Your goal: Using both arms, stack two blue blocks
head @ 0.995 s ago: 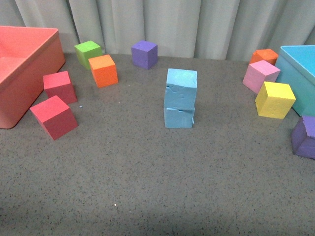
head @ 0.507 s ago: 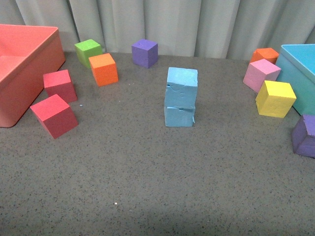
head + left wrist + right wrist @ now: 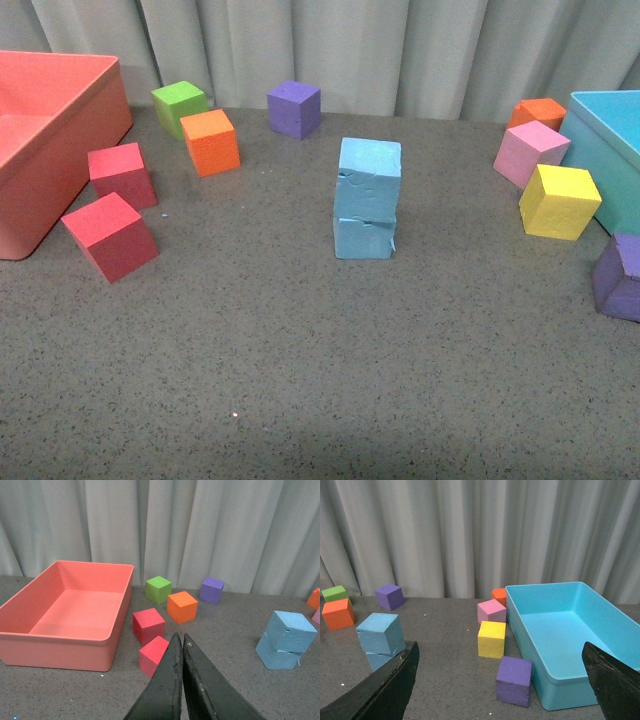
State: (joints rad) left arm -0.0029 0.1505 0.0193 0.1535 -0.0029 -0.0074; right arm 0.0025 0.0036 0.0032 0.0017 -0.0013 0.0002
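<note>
Now stacked: upper blue block (image 3: 370, 166) atop lower blue block (image 3: 364, 236); left claw (image 3: 179, 642) closed empty, right claw (image 3: 502, 670) spread wide.

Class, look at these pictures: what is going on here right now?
Nothing is being held. The two blue blocks are stacked, upper block on lower block, slightly askew, mid-table. Both arms are off them: the left gripper is shut and empty, the right gripper is wide open. The other cubes lie scattered near the red bin and blue bin.
</note>
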